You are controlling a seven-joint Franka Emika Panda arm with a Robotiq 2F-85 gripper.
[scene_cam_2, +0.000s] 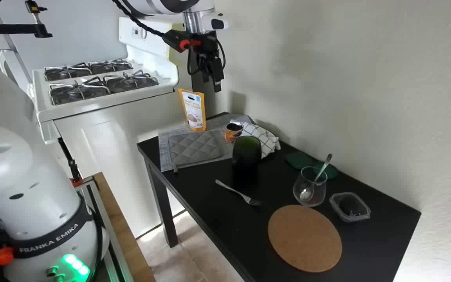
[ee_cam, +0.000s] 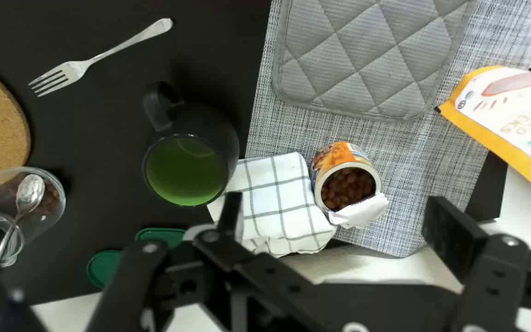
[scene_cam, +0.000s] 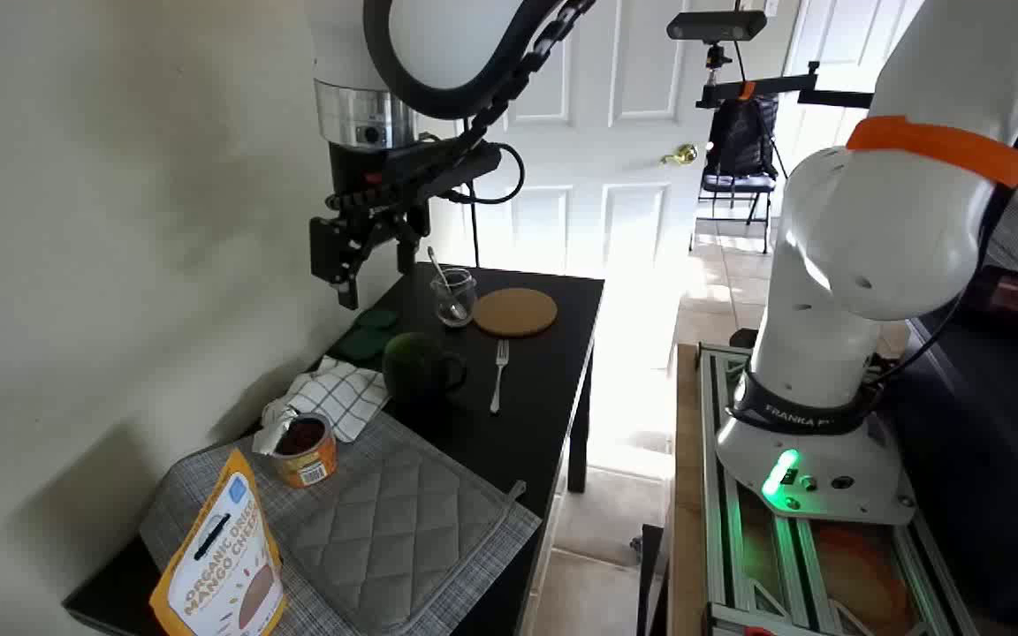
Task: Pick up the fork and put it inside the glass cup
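The pincer (ee_cam: 337, 214) gapes wide, empty; it should straddle the fork (ee_cam: 95, 59) crosswise (slim, flat), descending almost to the surface (ee_cam: 95, 129).

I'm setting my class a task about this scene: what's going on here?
A robot arm has its open, empty hand raised, handling nothing. The fork lies on the table near the dark mug, not yet picked up. The glass cup meant for it stands near the brown disc, with a spoon inside.
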